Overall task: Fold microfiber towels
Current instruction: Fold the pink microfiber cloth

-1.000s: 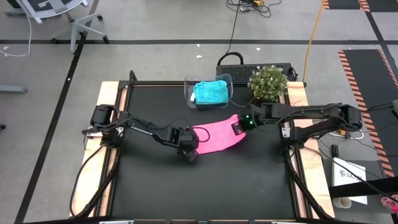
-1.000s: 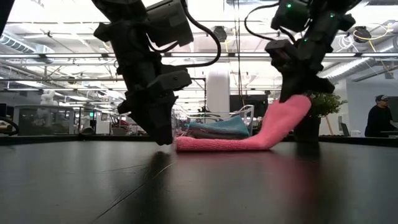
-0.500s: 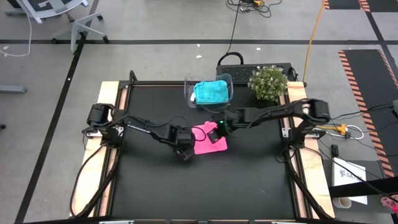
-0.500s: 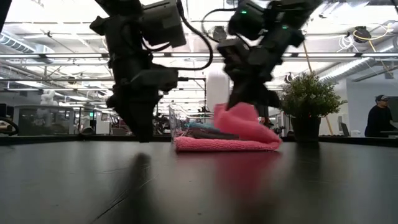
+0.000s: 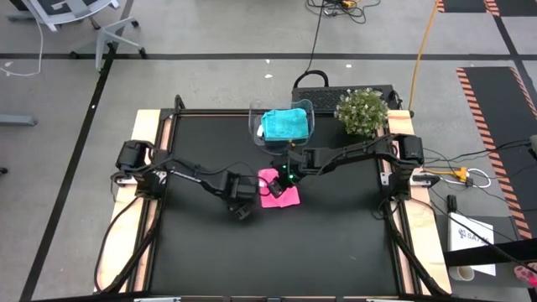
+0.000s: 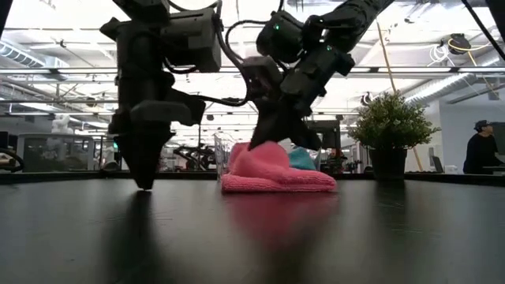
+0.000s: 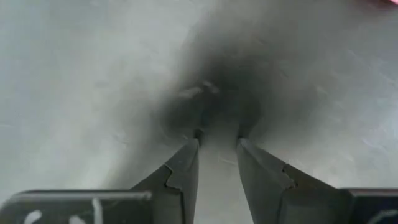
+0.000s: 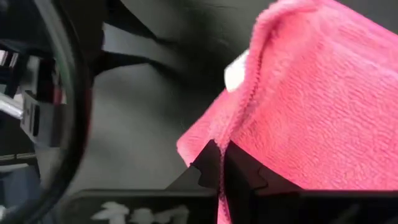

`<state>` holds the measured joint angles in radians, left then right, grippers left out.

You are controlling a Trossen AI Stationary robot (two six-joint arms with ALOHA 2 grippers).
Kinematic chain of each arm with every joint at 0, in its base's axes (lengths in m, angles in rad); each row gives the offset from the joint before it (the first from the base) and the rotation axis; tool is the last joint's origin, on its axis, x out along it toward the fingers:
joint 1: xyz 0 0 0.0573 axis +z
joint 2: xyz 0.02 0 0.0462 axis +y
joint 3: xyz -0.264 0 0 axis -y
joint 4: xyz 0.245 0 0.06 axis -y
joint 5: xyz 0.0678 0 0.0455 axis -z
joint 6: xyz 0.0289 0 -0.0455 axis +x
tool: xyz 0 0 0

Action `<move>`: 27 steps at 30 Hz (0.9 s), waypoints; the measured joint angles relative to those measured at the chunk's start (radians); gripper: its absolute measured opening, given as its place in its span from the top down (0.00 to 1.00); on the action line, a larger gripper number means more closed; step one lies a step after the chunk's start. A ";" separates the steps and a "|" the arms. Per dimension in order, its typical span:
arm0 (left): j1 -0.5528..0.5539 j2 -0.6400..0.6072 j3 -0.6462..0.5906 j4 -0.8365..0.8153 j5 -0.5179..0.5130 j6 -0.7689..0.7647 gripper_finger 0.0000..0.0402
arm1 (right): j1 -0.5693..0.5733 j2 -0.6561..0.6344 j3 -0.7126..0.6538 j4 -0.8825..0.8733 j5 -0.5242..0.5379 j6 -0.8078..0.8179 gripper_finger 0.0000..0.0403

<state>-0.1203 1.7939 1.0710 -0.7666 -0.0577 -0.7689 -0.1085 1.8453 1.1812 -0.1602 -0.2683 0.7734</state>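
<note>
The bright pink towel lies folded over on itself on the black table, its bottom layer flat on the table in the low view. My right gripper is shut on the towel's upper layer at its left end. My left gripper stands just left of the towel, fingers pointing down near the table, slightly open and empty. The teal towel lies folded in the clear bin. The grey-white towel does not show. My right gripper pinches the pink towel's hemmed edge between its two fingers, at the end that is folded over. The fingers come from above, slanting down from the table's right side. The held end sits low on the towel's lower layer, a soft hump behind it.
A potted plant stands at the table's far right corner, next to the bin. The black table surface is bare on its near side. A person sits in the room beyond the table.
My right gripper has carried the pink towel's right end up, over toward the table's left and down, so the towel is folded in half on itself; its left half has stayed on the table. My left gripper has drawn a little toward the left and near edges, away from the towel.
</note>
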 joint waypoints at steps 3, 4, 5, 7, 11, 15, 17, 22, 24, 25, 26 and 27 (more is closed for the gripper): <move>-0.009 0.000 0.000 0.001 0.012 0.000 0.72 | -0.001 -0.001 0.000 0.026 -0.001 -0.034 0.98; -0.010 0.000 0.000 0.001 0.014 0.000 0.72 | -0.001 0.000 0.000 0.027 -0.001 -0.044 0.97; -0.013 0.000 0.000 0.002 0.015 0.000 0.72 | -0.002 0.000 0.000 0.030 -0.001 -0.053 0.95; -0.013 0.000 0.000 0.004 0.027 -0.001 0.72 | -0.004 0.000 0.000 0.056 -0.016 -0.058 0.91; -0.015 0.000 0.000 0.007 0.031 -0.015 0.72 | -0.010 0.000 -0.001 0.160 -0.083 -0.046 0.81; -0.016 0.000 0.000 0.007 0.031 -0.026 0.72 | -0.010 -0.016 -0.002 0.223 -0.112 -0.051 0.74; -0.016 0.000 0.000 0.016 0.031 -0.026 0.72 | -0.012 -0.028 -0.002 0.206 -0.122 -0.061 0.71; -0.015 0.000 0.000 0.045 0.033 -0.024 0.72 | -0.013 -0.057 -0.001 0.045 -0.126 -0.105 0.71; -0.015 0.000 0.000 0.070 0.033 -0.028 0.72 | -0.003 -0.057 -0.013 0.000 -0.126 -0.109 0.71; -0.015 0.000 0.000 0.088 0.033 -0.032 0.72 | 0.003 -0.057 -0.028 -0.014 -0.121 -0.109 0.72; -0.015 0.000 0.000 0.107 0.034 -0.038 0.72 | 0.010 -0.056 -0.047 -0.016 -0.106 -0.108 0.72; -0.015 0.000 0.000 0.126 0.034 -0.041 0.72 | 0.017 -0.056 -0.067 -0.007 -0.080 -0.107 0.72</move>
<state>-0.1352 1.7939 1.0714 -0.6406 -0.0235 -0.8100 -0.0913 1.7893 1.1146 -0.1676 -0.3478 0.6664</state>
